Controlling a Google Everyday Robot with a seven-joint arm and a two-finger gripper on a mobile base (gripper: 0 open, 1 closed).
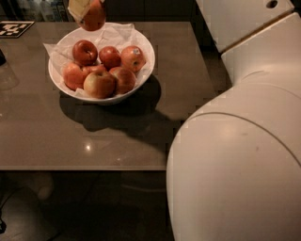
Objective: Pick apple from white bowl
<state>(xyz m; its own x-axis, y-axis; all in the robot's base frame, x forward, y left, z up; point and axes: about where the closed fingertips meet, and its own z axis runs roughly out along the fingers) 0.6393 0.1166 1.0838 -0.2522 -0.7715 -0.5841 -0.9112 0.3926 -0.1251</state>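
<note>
The white bowl [143, 47] stands on the brown table, lined with crumpled white paper and holding several orange-red apples. My gripper [83, 8] is at the top edge of the view, above the bowl's far rim, shut on the apple [94, 18], which hangs clear of the bowl. Only the pale fingers' lower ends show; the rest is cut off by the frame.
My large white arm [244, 141] fills the right side of the view. The brown table [94, 141] ends at a front edge near the bottom. A black-and-white marker tag [14, 28] lies at the far left corner. A dark floor lies below.
</note>
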